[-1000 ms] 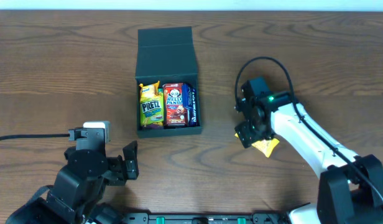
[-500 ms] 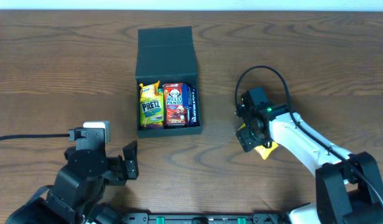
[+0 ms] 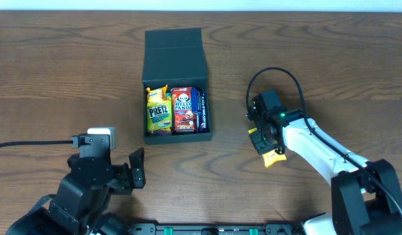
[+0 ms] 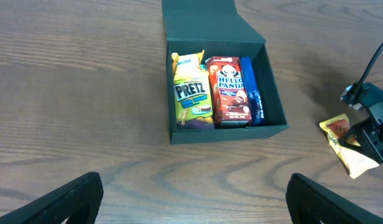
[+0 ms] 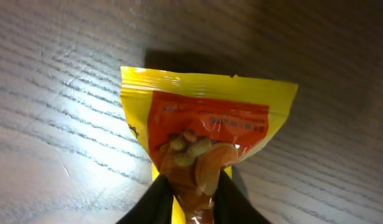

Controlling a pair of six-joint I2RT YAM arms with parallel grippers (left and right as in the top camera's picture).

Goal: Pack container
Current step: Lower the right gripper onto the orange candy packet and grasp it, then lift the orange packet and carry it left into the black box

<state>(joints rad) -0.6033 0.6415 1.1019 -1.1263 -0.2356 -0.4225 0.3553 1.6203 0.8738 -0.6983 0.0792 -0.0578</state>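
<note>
Container: a dark box (image 3: pixel 173 52) with its flap lid thrown back, open and resting on the table (image 3: pixel 331 65). It lies to the left of the right pincer (image 3: pixel 263 140) and well apart from it. It is out in front of the left pincer (image 3: pixel 136 168), again well apart.
Container, left wrist view: the box (image 4: pixel 201 18) sits roughly centred ahead of the two spread fingers.
Contents: three items stand side by side and fill the tray. A yellow Pretz packet (image 3: pixel 159 111) is farthest from the right pincer, a red Hello Panda box (image 3: pixel 183 109) is in the middle, and a slim blue packet (image 3: pixel 201 109) sits against the wall nearest the right pincer.
Yellow snack packet: this small bag (image 3: pixel 274 155) with a red-orange panel is outside the container, at the right pincer's tip and low over the table.
Right pincer: closed (image 5: pixel 194 193) on the middle of the yellow snack packet (image 5: pixel 207 124). Both dark fingers press the film from either side.
Left pincer: spread wide (image 4: pixel 191 205) and empty, near the front edge of the table.
Black cable: it arcs (image 3: pixel 273 65) above the right arm's wrist, on the far side of the right pincer.
Table: brown wood grain under everything.
</note>
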